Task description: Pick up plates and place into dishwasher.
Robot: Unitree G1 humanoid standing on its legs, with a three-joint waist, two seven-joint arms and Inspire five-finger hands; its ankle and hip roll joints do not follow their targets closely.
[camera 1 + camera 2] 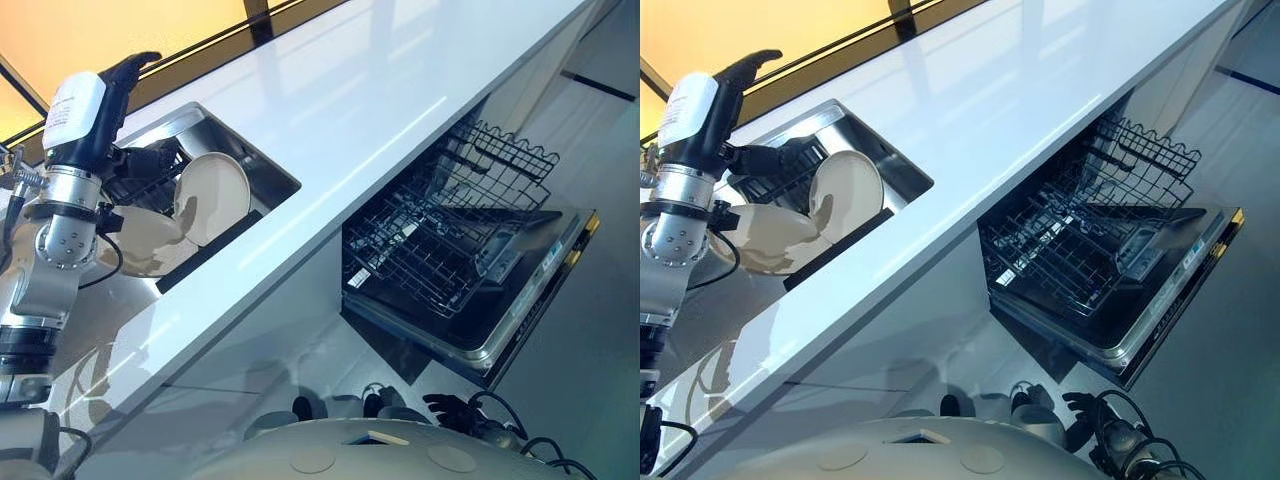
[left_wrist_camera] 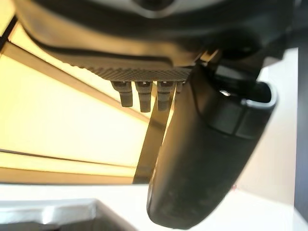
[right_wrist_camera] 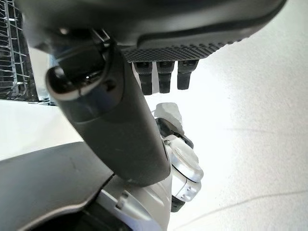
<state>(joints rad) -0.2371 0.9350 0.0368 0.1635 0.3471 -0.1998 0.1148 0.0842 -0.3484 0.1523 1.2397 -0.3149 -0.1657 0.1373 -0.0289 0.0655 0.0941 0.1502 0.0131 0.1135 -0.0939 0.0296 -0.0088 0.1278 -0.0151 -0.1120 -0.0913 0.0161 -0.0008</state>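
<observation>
A long white countertop [image 1: 380,90] runs diagonally across the head views. Set into it on the robot's left is a stainless steel sink [image 1: 275,172]. Inside the sink, a cream-coloured plate lies tilted by a dark dish rack [image 1: 150,182], with another cream dish [image 1: 150,240] lying just beside it toward the robot.

The left hand [image 1: 125,80] is raised above the counter at the sink's left end, near the plates but apart from them. In the left wrist view its fingers [image 2: 144,94] hang short and relaxed in a row, with the thumb [image 2: 202,159] standing free; nothing is held.

Below the counter on the right, the dishwasher [image 1: 520,290] stands open, its door lowered. The lower wire rack [image 1: 420,250] is pulled out over the door, and an upper wire rack [image 1: 505,150] shows behind it under the counter edge. No plates can be made out in either rack.

The right hand [image 1: 450,408] hangs low at the bottom of the head views, over the pale floor [image 3: 260,120]. In the right wrist view its fingers [image 3: 166,77] are loose and empty.
</observation>
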